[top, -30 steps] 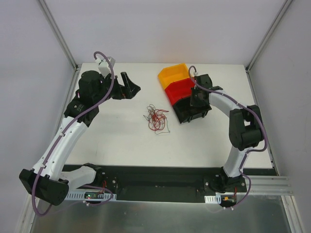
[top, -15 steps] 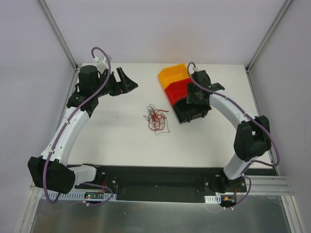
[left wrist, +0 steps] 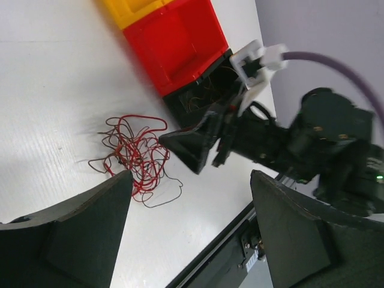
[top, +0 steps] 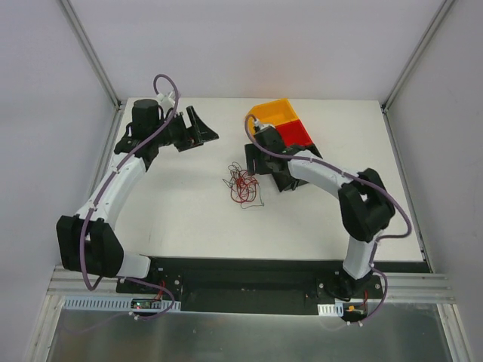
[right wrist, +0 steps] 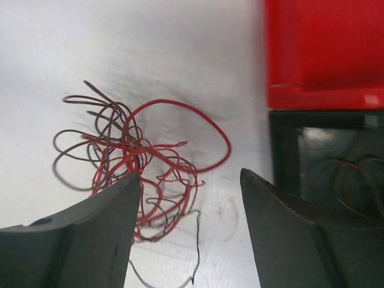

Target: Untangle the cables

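Beside three bins (top: pixel 291 134), one cable tangle (top: pixel 241 185)

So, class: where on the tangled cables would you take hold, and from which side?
Grip the big red loop jutting from the cables toward the red bin. It lies flat, clear of the knot, so probably come straight down from above, straddling its outer arc.

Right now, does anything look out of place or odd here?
Nothing damaged or spilled. The cables lie in one knotted heap on the table, beside the black bin, one dark strand trailing loose; a thin brownish wire already sits in that bin.
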Robot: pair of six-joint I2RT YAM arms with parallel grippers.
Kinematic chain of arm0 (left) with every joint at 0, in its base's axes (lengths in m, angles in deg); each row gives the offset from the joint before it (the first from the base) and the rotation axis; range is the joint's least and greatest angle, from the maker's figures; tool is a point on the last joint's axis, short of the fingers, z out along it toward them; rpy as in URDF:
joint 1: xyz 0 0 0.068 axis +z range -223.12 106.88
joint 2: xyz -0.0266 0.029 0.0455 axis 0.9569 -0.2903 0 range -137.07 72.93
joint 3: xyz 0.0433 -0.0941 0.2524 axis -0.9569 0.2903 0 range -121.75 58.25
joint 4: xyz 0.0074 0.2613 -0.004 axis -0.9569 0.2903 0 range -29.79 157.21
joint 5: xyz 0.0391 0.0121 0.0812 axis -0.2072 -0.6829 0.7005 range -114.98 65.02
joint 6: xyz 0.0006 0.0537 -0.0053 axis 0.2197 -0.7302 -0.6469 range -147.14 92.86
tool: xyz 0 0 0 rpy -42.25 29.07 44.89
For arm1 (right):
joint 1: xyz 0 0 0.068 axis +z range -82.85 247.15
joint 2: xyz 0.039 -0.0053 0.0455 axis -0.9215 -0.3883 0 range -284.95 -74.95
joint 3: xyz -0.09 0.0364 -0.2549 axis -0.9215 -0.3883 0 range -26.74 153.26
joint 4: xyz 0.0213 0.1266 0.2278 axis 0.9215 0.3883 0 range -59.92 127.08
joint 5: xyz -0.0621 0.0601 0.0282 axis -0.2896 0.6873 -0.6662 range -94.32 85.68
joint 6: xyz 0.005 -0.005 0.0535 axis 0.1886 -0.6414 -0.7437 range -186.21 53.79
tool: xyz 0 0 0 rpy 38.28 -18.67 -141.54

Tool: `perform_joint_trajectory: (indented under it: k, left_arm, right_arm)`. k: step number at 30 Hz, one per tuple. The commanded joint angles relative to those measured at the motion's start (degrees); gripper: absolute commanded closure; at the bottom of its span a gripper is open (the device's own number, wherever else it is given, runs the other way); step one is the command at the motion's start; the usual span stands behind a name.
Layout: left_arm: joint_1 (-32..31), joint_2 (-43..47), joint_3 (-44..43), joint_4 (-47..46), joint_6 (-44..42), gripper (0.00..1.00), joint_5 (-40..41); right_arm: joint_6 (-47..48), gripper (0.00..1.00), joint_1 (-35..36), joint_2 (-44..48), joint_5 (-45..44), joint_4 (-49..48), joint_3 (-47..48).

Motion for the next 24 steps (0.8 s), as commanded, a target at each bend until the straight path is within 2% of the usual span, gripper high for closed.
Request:
perform_joint_trajectory:
  k: [1,3,5,9,11,14,16,20,24]
  left_arm:
    - [2.44,-1.26,-1.05,-2.67,1.64,0.22,-4.13]
    - [3.49,-1.52,-1.23,-2.67,0.77,0.23,-4.14]
    - [4.90,-1.52,-1.06,-2.58,0.15,0.23,-3.18]
    - [7.71,-2.75,-1.41,-1.62,-1.17,0.25,-2.21]
    - [8.16,-3.46,-1.41,-1.26,-1.17,0.26,-1.94]
    - [8.16,-4.42,-1.76,-1.17,-0.47,0.27,-3.60]
    - [7.89,-4.51,-2.02,-1.17,-0.55,0.28,-4.23]
    - [5.88,-4.69,-2.37,0.22,-3.53,0.33,-2.03]
    - [0.35,-5.66,-3.96,5.40,-6.35,0.40,0.33]
  right_arm:
    - [-1.68,0.33,1.59,-7.83,10.36,-4.54,4.84]
    - [-0.18,0.51,3.44,-10.74,12.04,-2.79,7.92]
    - [0.70,0.62,5.72,-11.01,13.36,-2.78,8.29]
    - [-0.88,0.71,9.51,-5.32,16.87,-6.54,-0.03]
    - [-1.93,0.67,10.39,-0.58,18.02,-11.63,-6.88]
    - [-1.76,0.47,9.87,4.53,16.01,-13.06,-12.18]
    - [-0.88,0.40,9.25,5.42,16.70,-12.71,-13.24]
    - [-2.02,0.37,9.07,5.68,20.39,-10.95,-14.29]
    - [-4.21,0.36,9.34,8.84,21.37,-12.88,-20.26]
